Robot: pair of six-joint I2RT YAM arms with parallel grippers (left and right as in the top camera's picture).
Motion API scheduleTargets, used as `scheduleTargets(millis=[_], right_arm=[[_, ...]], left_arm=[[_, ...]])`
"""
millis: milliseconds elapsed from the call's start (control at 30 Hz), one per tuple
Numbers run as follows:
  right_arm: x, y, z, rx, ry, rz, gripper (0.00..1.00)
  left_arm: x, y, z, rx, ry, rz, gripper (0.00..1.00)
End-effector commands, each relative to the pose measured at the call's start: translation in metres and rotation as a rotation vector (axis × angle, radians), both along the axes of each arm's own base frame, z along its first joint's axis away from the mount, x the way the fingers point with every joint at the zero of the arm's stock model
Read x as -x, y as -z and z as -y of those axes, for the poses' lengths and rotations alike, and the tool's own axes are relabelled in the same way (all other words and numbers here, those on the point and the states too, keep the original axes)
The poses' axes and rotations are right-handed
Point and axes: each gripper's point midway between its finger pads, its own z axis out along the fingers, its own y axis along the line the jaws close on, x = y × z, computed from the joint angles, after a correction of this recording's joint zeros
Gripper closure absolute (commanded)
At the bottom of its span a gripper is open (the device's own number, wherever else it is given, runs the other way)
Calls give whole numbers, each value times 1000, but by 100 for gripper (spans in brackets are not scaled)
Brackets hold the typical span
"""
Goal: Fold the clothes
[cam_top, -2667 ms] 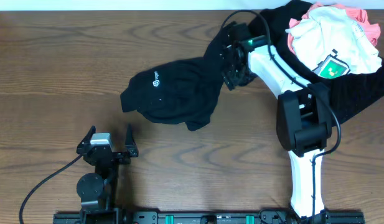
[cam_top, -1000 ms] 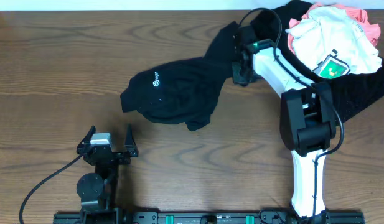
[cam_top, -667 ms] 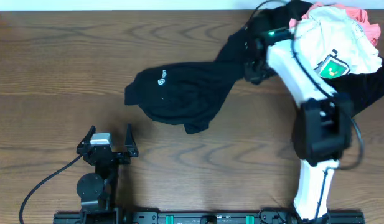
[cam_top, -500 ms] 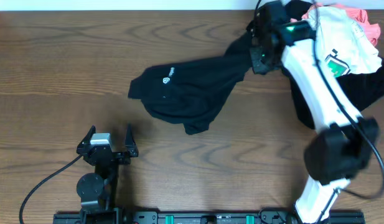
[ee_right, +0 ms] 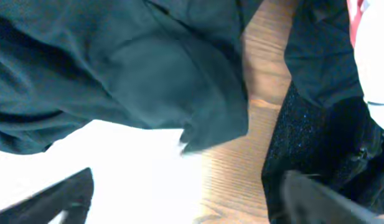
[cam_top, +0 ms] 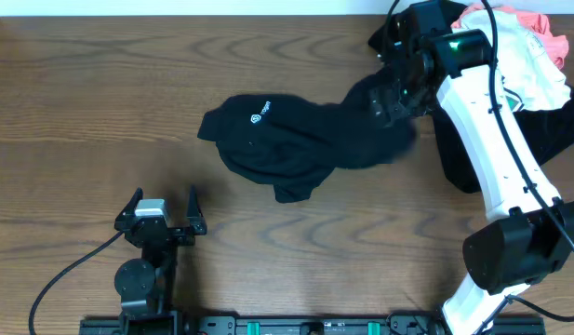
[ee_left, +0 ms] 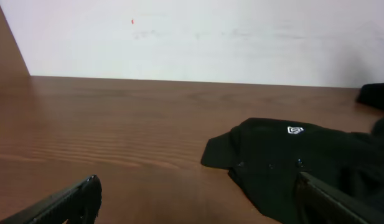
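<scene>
A black shirt [cam_top: 296, 144] with a small white logo [cam_top: 260, 116] lies crumpled across the middle of the table. Its right end looks blurred just below my right gripper [cam_top: 398, 91]. That gripper hangs open above the fabric, and in the right wrist view [ee_right: 192, 202] the black shirt [ee_right: 148, 74] is clear of both fingers. More clothes are heaped at the back right: a white one [cam_top: 547, 79], a coral-pink one [cam_top: 533, 19] and black cloth [cam_top: 556, 130]. My left gripper [cam_top: 163, 209] rests open near the front left, facing the shirt [ee_left: 291, 162].
The white right arm [cam_top: 491, 167] stretches from the front edge up over the pile's left side. A black cable [cam_top: 73, 270] runs from the left gripper. The table's far edge meets a white wall [ee_left: 192, 37].
My right gripper carried the shirt's right end up and to the right, then opened. The released fabric has dropped and the shirt has shifted right. The left arm has not moved.
</scene>
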Motion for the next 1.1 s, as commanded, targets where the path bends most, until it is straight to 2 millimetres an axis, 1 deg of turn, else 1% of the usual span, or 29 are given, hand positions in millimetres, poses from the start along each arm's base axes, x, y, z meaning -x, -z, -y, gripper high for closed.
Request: scheduleTargets(millis=[0, 133, 333, 367, 433, 500, 567, 667, 733, 800, 867, 967, 1033, 1067], right_arm=[[1, -9, -3, -50, 62, 17, 1], [7, -29, -14, -122, 42, 52, 1], [19, -61, -17, -163, 22, 126, 1], [22, -65, -20, -178, 10, 133, 1], [26, -73, -23, -206, -11, 145, 1], [28, -78, -23, -209, -12, 160, 1], [29, -81, -23, -211, -13, 166, 1], [29, -82, -23, -212, -13, 170, 1], [29, -82, -23, -212, -14, 170, 1], [29, -82, -23, -213, -14, 169, 1], [29, -82, -24, -218, -15, 169, 1], [29, -82, -24, -218, -15, 169, 1], [29, -82, -24, -218, -15, 169, 1], [29, -82, -24, -218, -15, 169, 1]], left_arm=[[1, 15, 1, 6, 6, -45, 2], [1, 15, 1, 6, 6, -44, 2], [1, 14, 1, 6, 8, -40, 2], [0, 12, 3, 6, 20, -32, 2], [1, 11, 15, 15, 87, -28, 2], [2, 4, 33, 87, 189, -5, 2], [5, -4, 44, 151, 250, 8, 2], [6, -17, 48, 184, 270, 2, 2], [4, -32, 48, 173, 270, -3, 2], [-1, -49, 48, 140, 271, -27, 2], [-10, -59, 47, 113, 272, -96, 2], [-30, -61, 45, 119, 270, -248, 2], [-47, -60, 44, 135, 268, -332, 2], [-59, -58, 45, 150, 278, -383, 2]])
